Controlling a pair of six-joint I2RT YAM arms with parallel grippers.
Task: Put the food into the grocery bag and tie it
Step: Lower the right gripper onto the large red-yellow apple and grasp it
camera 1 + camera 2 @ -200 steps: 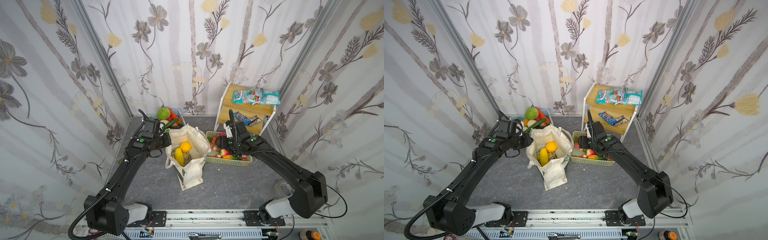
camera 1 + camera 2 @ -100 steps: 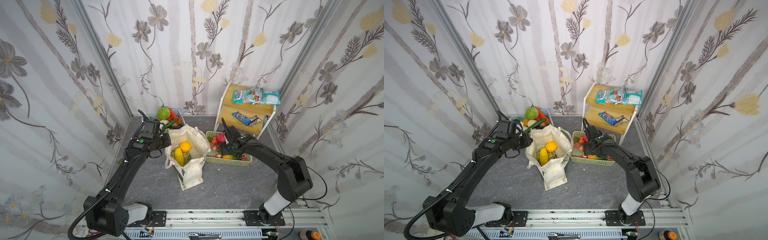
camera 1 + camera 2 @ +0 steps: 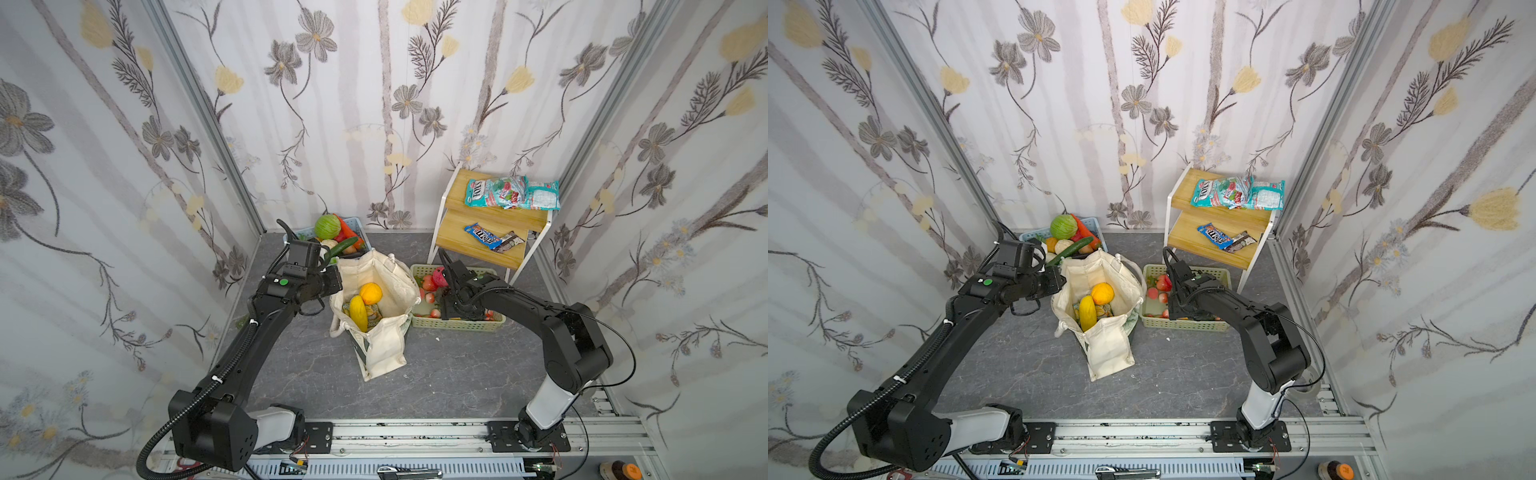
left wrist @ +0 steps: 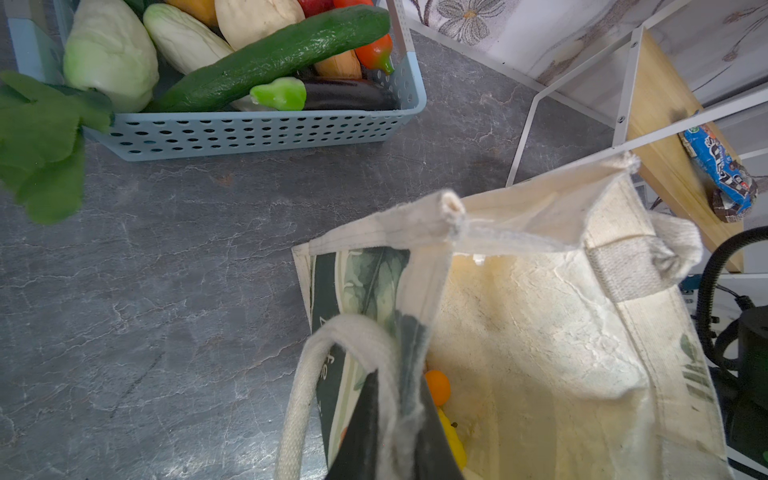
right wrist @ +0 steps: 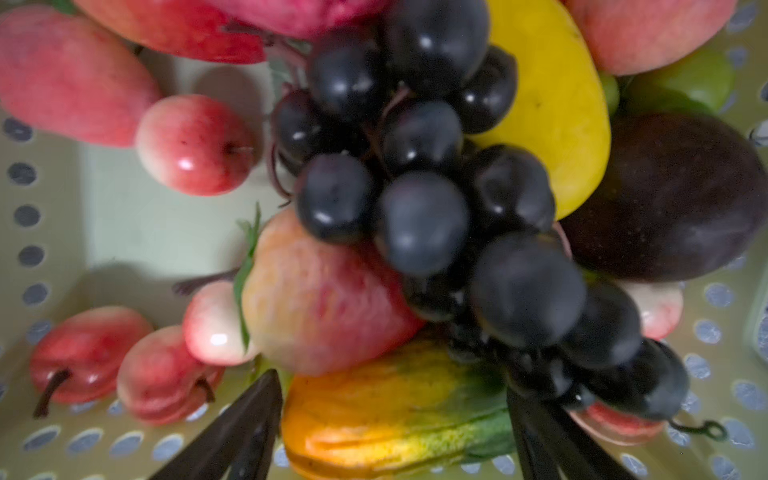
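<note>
The grocery bag (image 3: 386,349) (image 3: 1108,351) stands open at the middle of the floor. Inside it lie a round orange (image 3: 370,293), a yellow oblong fruit (image 3: 357,309) and a green-and-yellow snack packet (image 3: 376,313). My left gripper (image 3: 334,282) (image 4: 395,388) is shut on the bag's cream rim (image 4: 419,232) beside a loop handle (image 4: 307,374). My right gripper (image 3: 451,311) (image 5: 390,399) is down in the pale green basket (image 3: 457,325). Its jaws stand open on either side of an orange-and-green fruit (image 5: 386,415). A bunch of dark grapes (image 5: 419,216) lies just beyond it.
A blue basket (image 3: 360,226) (image 4: 249,133) of vegetables, with a pale white-green oblong one (image 4: 183,39) and a cucumber (image 4: 270,54), stands behind the bag. A wooden two-step shelf (image 3: 490,249) at the back right holds teal sweet packets (image 3: 511,193) and a blue chocolate packet (image 3: 484,237). Walls close in on three sides.
My right gripper has dropped from above the basket's near end down among the fruit, and its jaws have spread wider. The left gripper has kept its hold on the bag's rim.
</note>
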